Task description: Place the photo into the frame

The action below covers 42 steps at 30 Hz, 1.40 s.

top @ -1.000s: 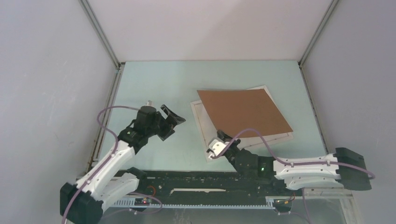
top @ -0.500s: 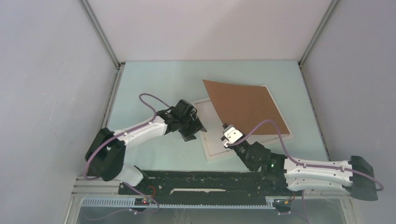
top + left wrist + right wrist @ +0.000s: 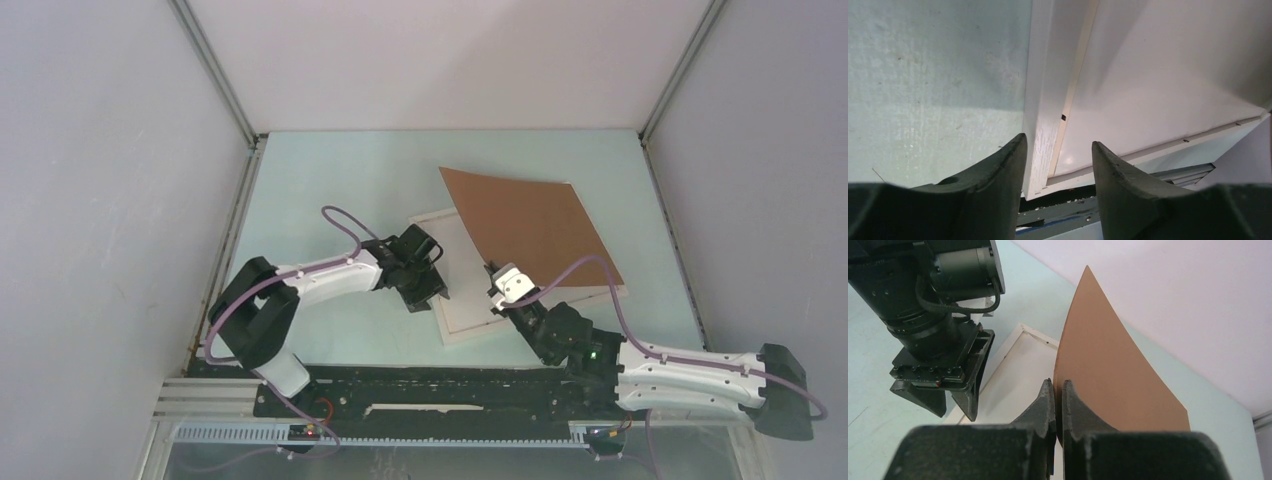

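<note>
The white frame [image 3: 455,326] lies flat on the table, its right part under the tilted brown backing board [image 3: 530,225]. My right gripper [image 3: 497,279] is shut on the board's near-left edge and holds that side up; in the right wrist view the fingers [image 3: 1058,386] pinch the board [image 3: 1113,380] above the frame [image 3: 1038,335]. My left gripper [image 3: 431,290] is open, low over the frame's left rail [image 3: 1040,100], one finger on each side [image 3: 1058,140]; it also shows in the right wrist view [image 3: 955,412]. A plain white surface fills the frame. The photo's picture does not show.
The pale green table [image 3: 330,180] is boxed in by grey walls on the left, back and right, with metal posts [image 3: 215,70] at the back corners. The black base rail [image 3: 420,385] runs along the near edge, just below the frame's near corner.
My left arm has swung right and down to the frame's left rail. My right gripper has carried the board's held edge up and to the right, uncovering more of the frame.
</note>
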Each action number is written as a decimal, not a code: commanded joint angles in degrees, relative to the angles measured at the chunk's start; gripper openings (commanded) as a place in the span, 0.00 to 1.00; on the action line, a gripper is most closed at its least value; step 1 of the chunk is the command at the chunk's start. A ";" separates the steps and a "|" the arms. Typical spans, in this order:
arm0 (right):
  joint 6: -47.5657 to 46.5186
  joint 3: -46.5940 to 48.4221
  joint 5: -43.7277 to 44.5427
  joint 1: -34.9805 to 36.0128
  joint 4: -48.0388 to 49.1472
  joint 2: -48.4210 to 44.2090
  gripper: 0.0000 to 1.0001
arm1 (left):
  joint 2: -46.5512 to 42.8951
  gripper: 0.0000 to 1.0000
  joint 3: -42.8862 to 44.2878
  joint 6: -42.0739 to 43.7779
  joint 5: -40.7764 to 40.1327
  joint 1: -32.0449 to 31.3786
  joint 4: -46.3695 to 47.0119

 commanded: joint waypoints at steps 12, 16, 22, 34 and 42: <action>11.21 -0.90 -0.02 -0.89 0.30 -2.08 0.00 | 4.72 0.51 5.96 0.99 -4.10 -0.32 -1.40; 11.33 -0.86 -0.03 -0.90 0.03 -2.17 0.00 | 4.90 0.44 5.93 1.26 -6.09 -0.34 -2.11; 11.51 -0.90 -0.16 -0.93 -0.23 -2.01 0.00 | 6.17 0.43 7.46 2.49 -6.92 -0.42 -3.99; 12.03 -0.90 -0.35 -1.16 -0.62 -2.03 0.00 | 6.69 0.25 9.41 4.43 -8.18 -0.89 -6.27; 11.99 -0.90 -0.61 -1.34 -0.35 -1.86 0.00 | 3.68 0.00 7.13 4.39 -7.51 -1.03 -5.13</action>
